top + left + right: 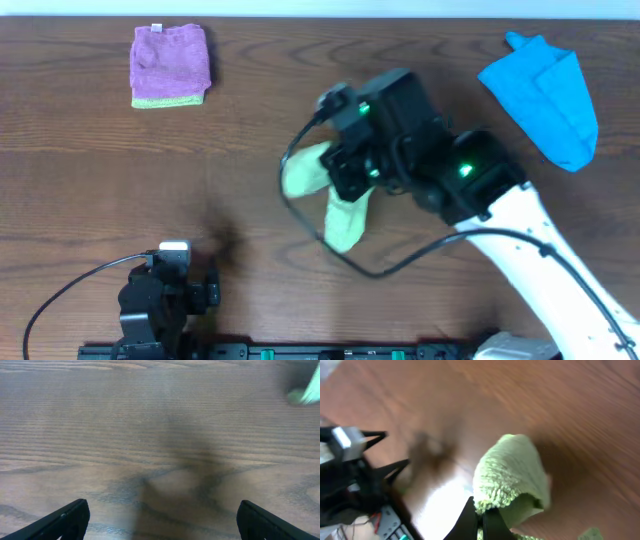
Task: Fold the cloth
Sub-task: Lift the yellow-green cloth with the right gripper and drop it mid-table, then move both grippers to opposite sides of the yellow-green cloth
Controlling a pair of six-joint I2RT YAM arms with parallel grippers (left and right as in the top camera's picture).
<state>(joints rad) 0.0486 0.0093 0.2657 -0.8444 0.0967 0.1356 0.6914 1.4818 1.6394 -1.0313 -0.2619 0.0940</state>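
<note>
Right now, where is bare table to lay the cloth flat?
Bare wood between the purple cloth and the left arm, and along the far edge to the blue cloth. Crowded mid-table, where the right jaws pinch the cloth.

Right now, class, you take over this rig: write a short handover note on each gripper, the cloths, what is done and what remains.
Left gripper: open, empty, above bare table at front left.
Right gripper: shut on the yellow-green cloth, mid-table, which hangs bunched from it.
Purple cloth far left, blue cloth far right: not the job's.
Done: cloth gripped. Left: no neat fold shows; lay it out and fold.
</note>
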